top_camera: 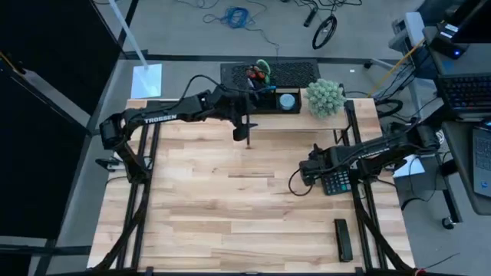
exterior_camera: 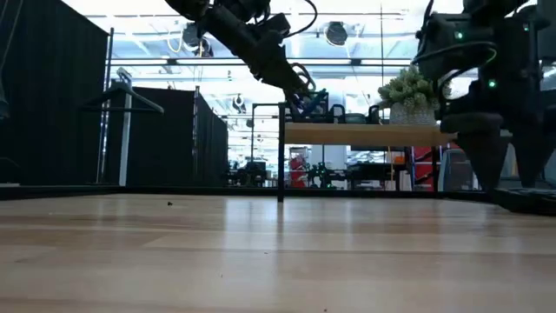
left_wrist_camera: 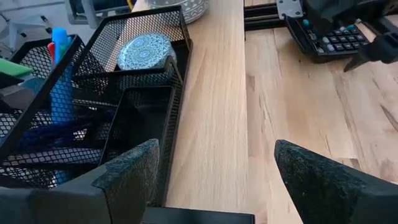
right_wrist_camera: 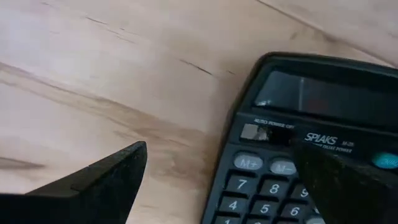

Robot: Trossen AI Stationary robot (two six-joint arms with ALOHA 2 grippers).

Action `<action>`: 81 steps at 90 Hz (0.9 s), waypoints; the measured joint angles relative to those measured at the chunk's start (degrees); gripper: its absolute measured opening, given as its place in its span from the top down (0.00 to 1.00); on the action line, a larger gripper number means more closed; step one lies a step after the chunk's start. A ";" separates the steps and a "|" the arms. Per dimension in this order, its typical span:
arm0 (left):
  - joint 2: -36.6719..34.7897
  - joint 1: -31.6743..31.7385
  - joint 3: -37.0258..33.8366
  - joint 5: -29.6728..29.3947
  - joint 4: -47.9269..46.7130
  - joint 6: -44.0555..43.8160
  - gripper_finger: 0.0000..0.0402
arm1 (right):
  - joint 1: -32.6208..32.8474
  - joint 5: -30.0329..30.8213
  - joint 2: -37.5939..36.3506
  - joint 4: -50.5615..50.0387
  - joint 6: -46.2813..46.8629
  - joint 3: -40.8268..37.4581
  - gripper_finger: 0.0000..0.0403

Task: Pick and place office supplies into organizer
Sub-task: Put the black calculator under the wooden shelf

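Note:
The black mesh organizer stands on a wooden shelf riser at the table's far edge. A round blue-grey disc lies in one compartment, and a blue pen stands in another. Scissors with red and green handles stick up from it. My left gripper hovers open at the organizer's left end, above the riser, with nothing between its fingers. My right gripper is open low over the table's right half, at the left end of a black calculator. My right gripper has one finger over the calculator's key side, and the other finger stands over bare wood. Whether the finger touches the calculator, I cannot tell.
A fuzzy green plant ball sits on the riser to the right of the organizer. A slim dark object lies near the table's front right corner. Bare wood spans the table's middle and left.

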 joint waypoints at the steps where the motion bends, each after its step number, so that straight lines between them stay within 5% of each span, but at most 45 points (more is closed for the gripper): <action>1: 0.00 0.00 0.00 0.00 -0.01 0.00 0.23 | 0.00 0.06 0.00 0.06 0.16 -0.12 0.05; 42: 0.00 0.00 -0.02 0.00 0.31 -0.02 0.23 | -0.04 3.26 -0.17 8.26 -0.11 -0.59 0.05; 81: 0.00 0.00 -0.02 0.00 0.35 -0.02 0.23 | -0.90 7.03 0.04 25.98 -5.54 -0.87 0.05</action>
